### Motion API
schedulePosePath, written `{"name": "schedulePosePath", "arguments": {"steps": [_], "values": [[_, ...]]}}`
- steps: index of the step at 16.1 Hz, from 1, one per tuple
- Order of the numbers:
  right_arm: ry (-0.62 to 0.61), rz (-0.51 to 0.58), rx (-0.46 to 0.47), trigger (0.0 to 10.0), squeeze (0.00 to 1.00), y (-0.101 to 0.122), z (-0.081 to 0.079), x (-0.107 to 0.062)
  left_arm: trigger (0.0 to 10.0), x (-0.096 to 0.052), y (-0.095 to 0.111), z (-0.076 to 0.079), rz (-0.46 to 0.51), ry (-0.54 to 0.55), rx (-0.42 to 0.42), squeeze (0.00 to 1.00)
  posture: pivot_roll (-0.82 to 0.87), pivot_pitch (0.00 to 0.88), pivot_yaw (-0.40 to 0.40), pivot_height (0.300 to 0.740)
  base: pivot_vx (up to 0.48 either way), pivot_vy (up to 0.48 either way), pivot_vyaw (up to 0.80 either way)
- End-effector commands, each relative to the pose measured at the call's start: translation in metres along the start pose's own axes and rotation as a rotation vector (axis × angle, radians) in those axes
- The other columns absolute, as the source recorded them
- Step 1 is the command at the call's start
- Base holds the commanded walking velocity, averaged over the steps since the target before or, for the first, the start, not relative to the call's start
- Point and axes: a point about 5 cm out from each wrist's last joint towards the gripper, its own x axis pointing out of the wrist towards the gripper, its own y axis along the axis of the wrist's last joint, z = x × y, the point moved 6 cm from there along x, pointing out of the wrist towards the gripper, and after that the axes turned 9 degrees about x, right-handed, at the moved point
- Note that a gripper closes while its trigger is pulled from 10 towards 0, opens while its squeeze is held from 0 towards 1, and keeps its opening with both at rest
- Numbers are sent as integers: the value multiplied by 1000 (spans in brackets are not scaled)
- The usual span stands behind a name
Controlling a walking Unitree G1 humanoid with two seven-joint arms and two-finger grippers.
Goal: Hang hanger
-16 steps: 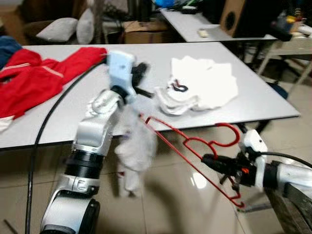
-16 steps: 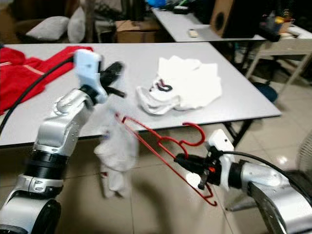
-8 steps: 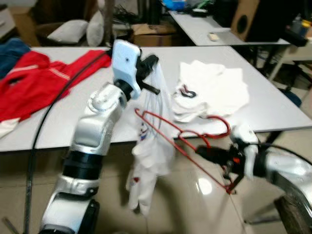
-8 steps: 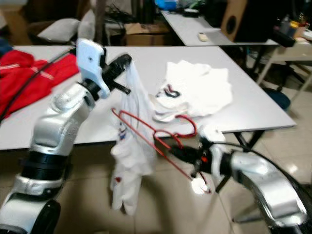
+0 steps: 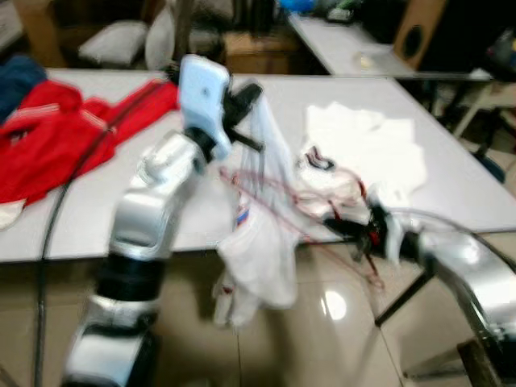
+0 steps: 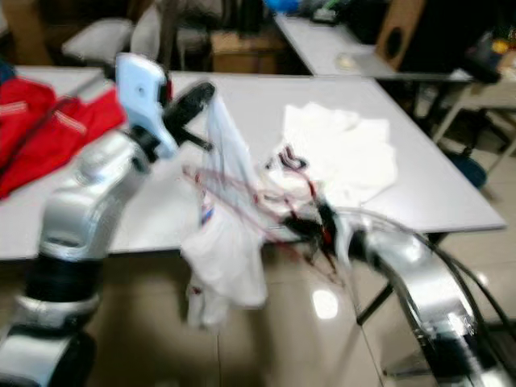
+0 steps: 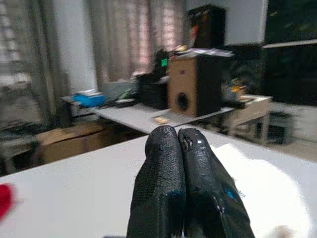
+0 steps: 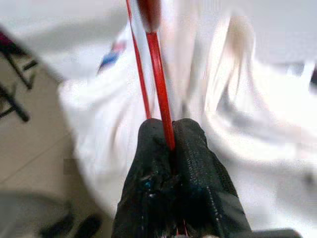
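Note:
My left gripper (image 5: 250, 93) is raised over the grey table's (image 5: 89, 205) front edge, shut on the top of a white garment (image 5: 260, 246) that hangs down past the edge. In the left wrist view its fingers (image 7: 181, 163) are pressed together. A thin red wire hanger (image 5: 278, 193) is blurred and reaches into the hanging garment. My right gripper (image 5: 339, 229) is shut on the hanger's upper part, near the hook, to the right of the garment and level with the table edge. In the right wrist view the hanger (image 8: 154, 69) runs out from between the fingertips toward the white cloth (image 8: 99, 119).
A second white garment (image 5: 371, 149) lies crumpled on the table's right half, and a red garment (image 5: 48, 133) on its left. A black cable (image 5: 60, 210) curves along the left arm. Behind stand another table (image 5: 339, 48), a speaker (image 5: 415, 32) and a cardboard box (image 5: 250, 52).
My right gripper has carried the hanger to the left, into the hanging garment. The left gripper still holds the garment high. The camera has shifted a little.

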Motion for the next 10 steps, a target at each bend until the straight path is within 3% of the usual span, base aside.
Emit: {"name": "schedulePosePath", "arguments": {"steps": [1, 3, 5, 6, 7, 8, 9, 10], "values": [[-95, -20, -30, 10000, 0, 0, 24, -2, 10000, 5, 32, 7, 93, -27, 12, 0, -14, 0, -44, 740, 326, 0, 0], [-162, 21, -148, 10000, 0, 39, 52, 7, 10000, 7, 55, -2, 151, -5, 18, 0, -12, 0, -39, 740, 330, 0, 0], [-358, 136, -322, 10000, 0, 103, 94, -5, 10000, 7, 74, -10, 197, 12, 10, 0, -8, 0, -43, 740, 328, 0, 0], [-609, 309, -453, 10000, 0, 170, 128, -36, 10000, 6, 86, -16, 229, 26, 5, 0, -4, 0, -52, 740, 326, 0, 0], [-691, 381, -494, 10000, 0, 193, 135, -51, 10000, 6, 90, -17, 240, 31, 1, 0, -4, 0, -52, 740, 326, 0, 0], [-780, 614, -536, 10000, 0, 250, 133, -89, 10000, 4, 98, -21, 263, 43, -8, 0, 1, 0, -63, 740, 330, 0, 0], [-768, 778, -627, 10000, 0, 285, 116, -113, 10000, 2, 102, -22, 272, 54, -14, 0, 1, 0, -67, 740, 326, 0, 0], [-736, 797, -678, 10000, 0, 288, 109, -110, 10000, 2, 102, -22, 272, 56, -17, 0, -1, 0, -65, 740, 330, 0, 0]]}}
